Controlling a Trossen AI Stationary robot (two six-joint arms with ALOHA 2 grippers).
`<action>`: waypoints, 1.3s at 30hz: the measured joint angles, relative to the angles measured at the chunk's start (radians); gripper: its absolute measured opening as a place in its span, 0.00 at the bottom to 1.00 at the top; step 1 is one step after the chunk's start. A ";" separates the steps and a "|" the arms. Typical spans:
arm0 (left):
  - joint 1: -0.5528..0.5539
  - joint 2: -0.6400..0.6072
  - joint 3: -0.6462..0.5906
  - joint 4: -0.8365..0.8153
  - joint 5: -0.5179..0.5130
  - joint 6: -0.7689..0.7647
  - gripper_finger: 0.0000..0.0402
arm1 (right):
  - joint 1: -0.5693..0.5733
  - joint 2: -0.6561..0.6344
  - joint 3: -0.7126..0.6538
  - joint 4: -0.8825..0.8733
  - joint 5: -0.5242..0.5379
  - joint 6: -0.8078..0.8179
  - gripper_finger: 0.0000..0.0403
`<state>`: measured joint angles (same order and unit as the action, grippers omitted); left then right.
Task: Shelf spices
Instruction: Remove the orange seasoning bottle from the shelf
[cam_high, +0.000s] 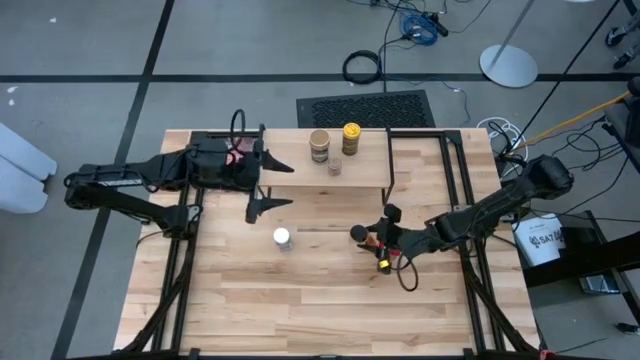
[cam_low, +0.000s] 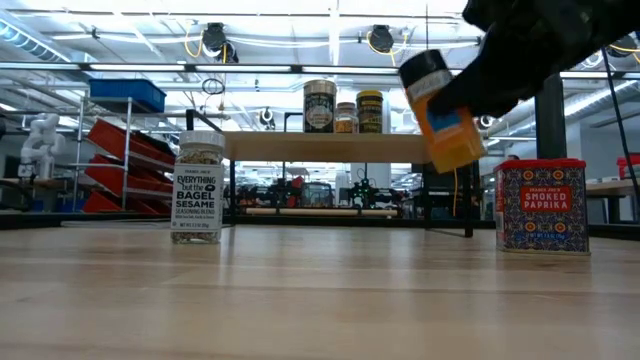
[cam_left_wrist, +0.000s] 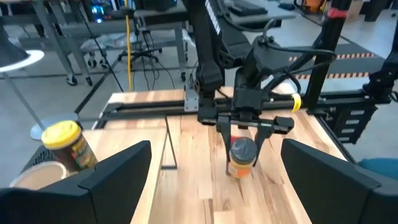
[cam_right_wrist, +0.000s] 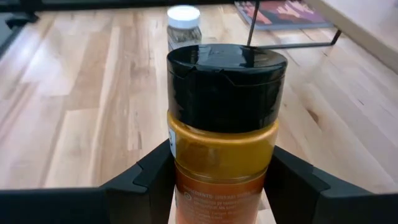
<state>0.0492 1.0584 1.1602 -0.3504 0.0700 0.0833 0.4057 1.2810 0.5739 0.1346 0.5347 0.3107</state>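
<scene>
A dark-lidded orange spice jar (cam_right_wrist: 222, 130) is seen clamped between the fingers of the right gripper (cam_high: 381, 247) and held clear of the table (cam_high: 300, 300), tilted, near the middle of the board and in front of the shelf (cam_low: 330, 146). Three spices are already lined up on the plank: a tan jar (cam_high: 319, 145), a yellow-lidded jar (cam_high: 351, 137) and a small grey-lidded one (cam_high: 334, 166) just beside them. The white-lidded sesame seasoning (cam_low: 198, 187) is left standing on the tabletop, well apart from the held jar, and the red paprika tin (cam_low: 541, 206) is left on the table as well, seen clearly only in the low view. The left gripper (cam_high: 268, 187) is held wide open and empty above the table's left half, close to the shelf's left end.

Several risks can be judged from this position. The jar is gripped by its body and carried at a slant, so it could be set down on an edge and toppled when released. The shelf's free space lies beside the three jars already placed; a careless approach could see them knocked over or pushed off the back. The thin black legs (cam_high: 389, 170) stand between the right arm and the plank, and one could be clipped on the way in
</scene>
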 joint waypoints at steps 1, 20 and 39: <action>-0.004 0.000 -0.007 0.000 0.000 -0.003 0.92 | 0.000 0.013 0.000 0.007 0.002 0.000 0.48; -0.079 0.206 -0.009 0.102 0.006 -0.017 0.92 | 0.001 0.192 -0.001 0.085 0.020 0.046 0.48; -0.109 0.288 -0.009 0.131 0.004 -0.019 0.92 | 0.006 0.218 -0.061 0.241 0.087 0.021 0.48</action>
<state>-0.0597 1.3468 1.1508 -0.2198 0.0742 0.0647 0.4113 1.4995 0.5130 0.3756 0.6220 0.3316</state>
